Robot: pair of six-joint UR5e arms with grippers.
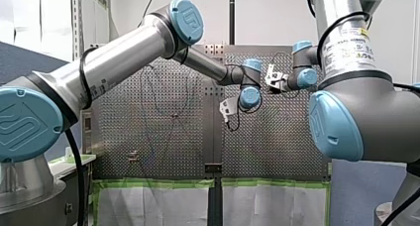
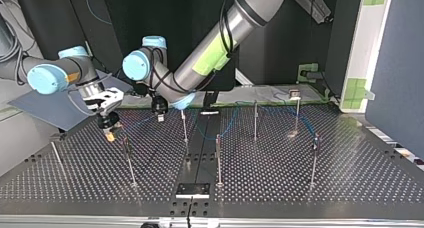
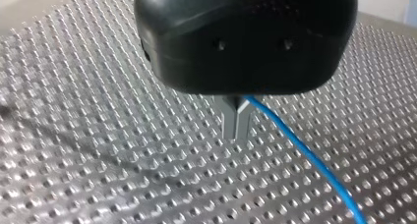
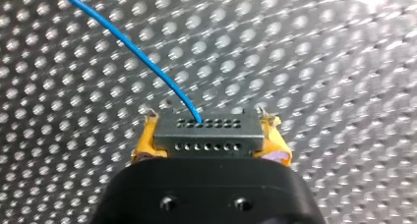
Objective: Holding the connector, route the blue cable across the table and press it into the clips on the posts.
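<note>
**Black housing up close: connector (image 4: pixel 206 135) clamped on the right, blue cable (image 4: pixel 133 49) nipped on the left**

Closest to the right wrist camera sat the black body of my right gripper (image 4: pixel 207 122). Just ahead of it, my yellow pads (image 4: pixel 147 141) were clamped on the two ends of the grey connector. It lay crosswise between them, with two rows of small holes facing outward. The cable left the row farther from the gripper, near its middle, and curved away over the perforated table (image 4: pixel 319 62).

On the other wrist, the black housing of my left gripper (image 3: pixel 237 134) filled much of the view. Its metal fingers (image 3: pixel 230 118) were pressed together with only a thin seam between them, and their tips were close above the table. The cable came out from between them near their root and slanted off to one side over the holes. Those jaws were closed on the cable.

From across the table, my right gripper hung low at the top view's left, with yellow showing at its tip. My left gripper was just to its right, nearer the far edge. Thin upright posts (image 2: pixel 255 120) stood scattered over the table. The cable showed as a slack blue line among the middle and right-hand posts. I could not tell whether it sat in any clip.

In the front view both wrists were close together over the far part of the table, and neither set of fingers showed.
</note>
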